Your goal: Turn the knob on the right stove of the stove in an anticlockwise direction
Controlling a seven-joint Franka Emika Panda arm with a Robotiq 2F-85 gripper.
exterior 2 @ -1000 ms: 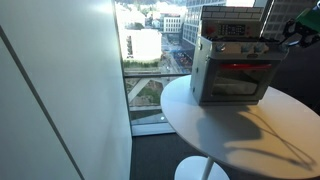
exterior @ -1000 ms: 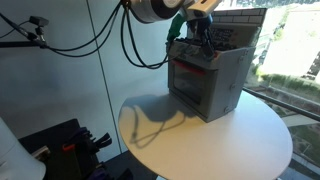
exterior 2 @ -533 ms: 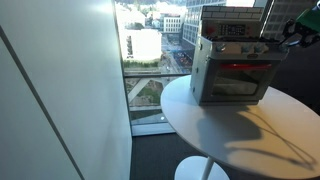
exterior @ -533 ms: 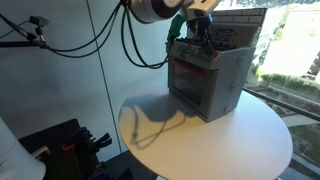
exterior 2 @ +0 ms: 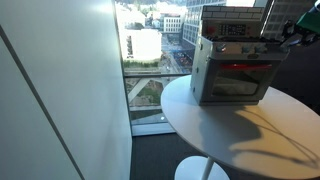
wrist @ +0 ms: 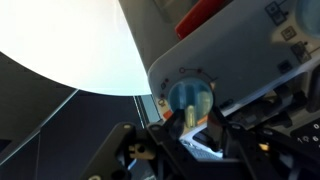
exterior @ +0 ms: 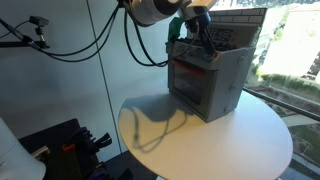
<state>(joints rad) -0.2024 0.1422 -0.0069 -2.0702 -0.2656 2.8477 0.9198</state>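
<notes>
The stove [exterior: 208, 78] is a small grey toy oven with a red door handle, standing on a round white table [exterior: 230, 140]; it also shows in an exterior view [exterior 2: 236, 72]. My gripper [exterior: 186, 36] is at its upper front corner and shows at the right edge in an exterior view [exterior 2: 287, 38]. In the wrist view a translucent blue knob [wrist: 190, 96] on the stove's grey front sits between my two dark fingers [wrist: 186, 120]. The fingers press on its sides.
The table stands beside tall windows [exterior 2: 150, 50] with a city far below. Black cables [exterior: 130, 45] hang from the arm to the left of the stove. A dark equipment stand [exterior: 70, 145] is on the floor nearby.
The arm's wrist has turned slightly above the stove. The gripper stays on the knob and the stove has not moved.
</notes>
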